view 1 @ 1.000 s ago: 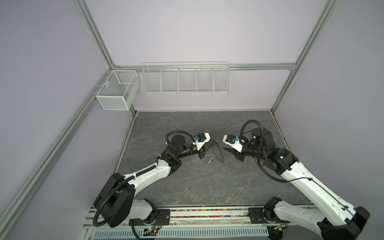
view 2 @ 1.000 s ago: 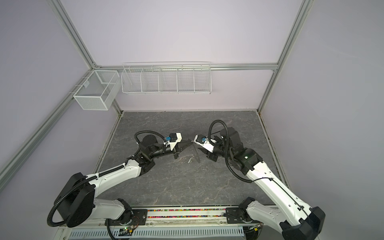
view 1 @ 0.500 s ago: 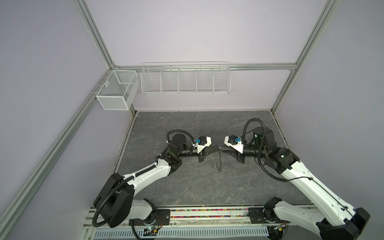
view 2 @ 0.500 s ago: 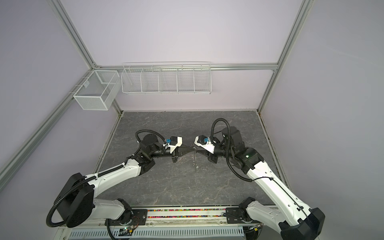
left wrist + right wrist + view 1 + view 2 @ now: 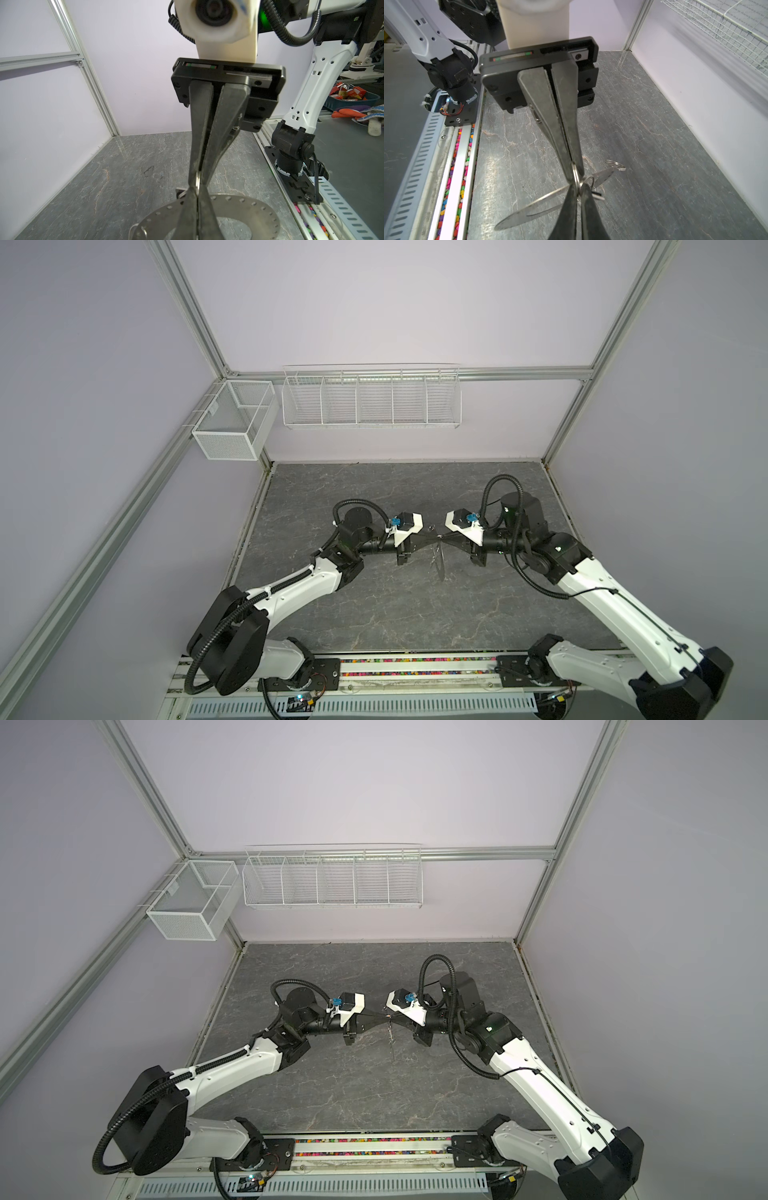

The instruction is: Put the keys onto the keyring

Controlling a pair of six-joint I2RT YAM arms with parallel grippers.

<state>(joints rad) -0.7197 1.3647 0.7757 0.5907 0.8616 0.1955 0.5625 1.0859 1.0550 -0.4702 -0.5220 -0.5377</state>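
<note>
From 9 and 3 o'clock, left gripper (image 5: pixel 433 536) and right gripper (image 5: pixel 444 536) meet mid-table, both clamped on a wire loop (image 5: pixel 576 177) of the keyring (image 5: pixel 249 208) hanging below; no keys visible, so threading likely remains.

Mid-frame, left gripper (image 5: pixel 433 536) and right gripper (image 5: pixel 446 536) meet tip to tip — a flat grey metal keyring (image 5: pixel 440 563) hangs edge-on beneath.
</note>
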